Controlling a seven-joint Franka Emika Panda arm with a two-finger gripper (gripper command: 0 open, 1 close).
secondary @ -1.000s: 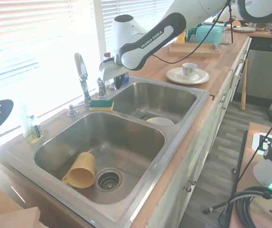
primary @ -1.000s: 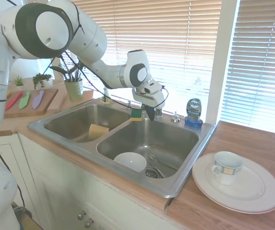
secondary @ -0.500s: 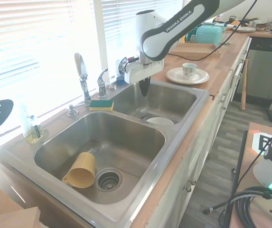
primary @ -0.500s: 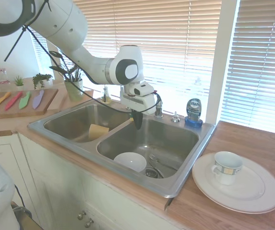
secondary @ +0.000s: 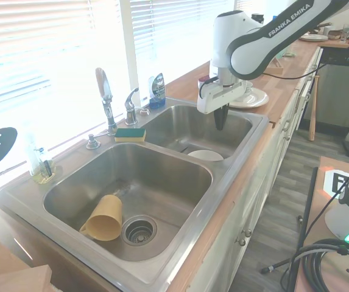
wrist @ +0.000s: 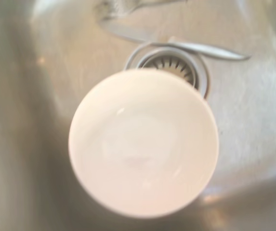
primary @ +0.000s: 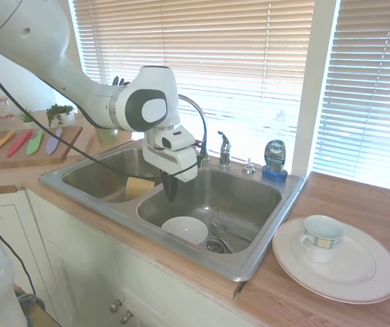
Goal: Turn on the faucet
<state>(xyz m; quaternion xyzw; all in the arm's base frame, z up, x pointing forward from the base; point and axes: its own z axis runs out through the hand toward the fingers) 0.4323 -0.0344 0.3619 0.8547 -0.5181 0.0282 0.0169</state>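
Gleaming steel double sink (primary: pixel 263 255) — wooden counter (primary: pixel 358 204) around it, blinds (primary: pixel 249 54) behind.

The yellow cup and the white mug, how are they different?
The yellow cup lies tipped on its side; the white mug stands upright. The yellow cup is down in a sink basin by the drain, while the white mug sits on a plate on the counter. The mug has a patterned band; the cup is plain.
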